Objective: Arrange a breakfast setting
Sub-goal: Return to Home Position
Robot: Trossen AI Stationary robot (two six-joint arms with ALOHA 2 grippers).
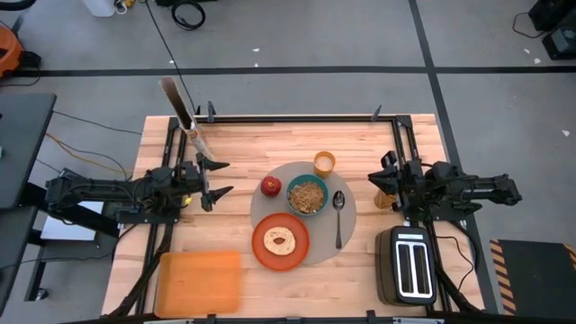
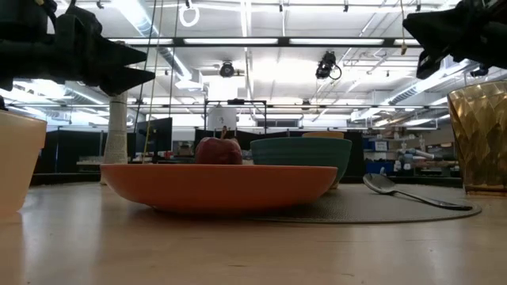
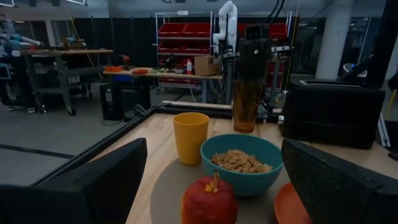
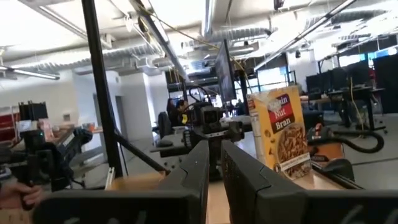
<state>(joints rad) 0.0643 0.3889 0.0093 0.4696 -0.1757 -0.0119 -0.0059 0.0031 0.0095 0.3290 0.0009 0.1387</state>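
Apple (image 3: 209, 200) sits on the mat (image 1: 264, 209) just ahead of my left gripper (image 1: 227, 177), fingers spread and empty, while my right gripper (image 1: 376, 180) hangs clenched beside the glass (image 1: 385, 200); I fear a careless retreat could knock either away.

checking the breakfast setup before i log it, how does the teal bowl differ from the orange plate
The teal bowl is deep and steep-walled; the orange plate is shallow and wider. The bowl holds brown cereal; the plate holds one round piece of bread. The bowl sits near the middle of the grey mat; the plate overlaps the mat's edge. Both are round and rest on that mat.
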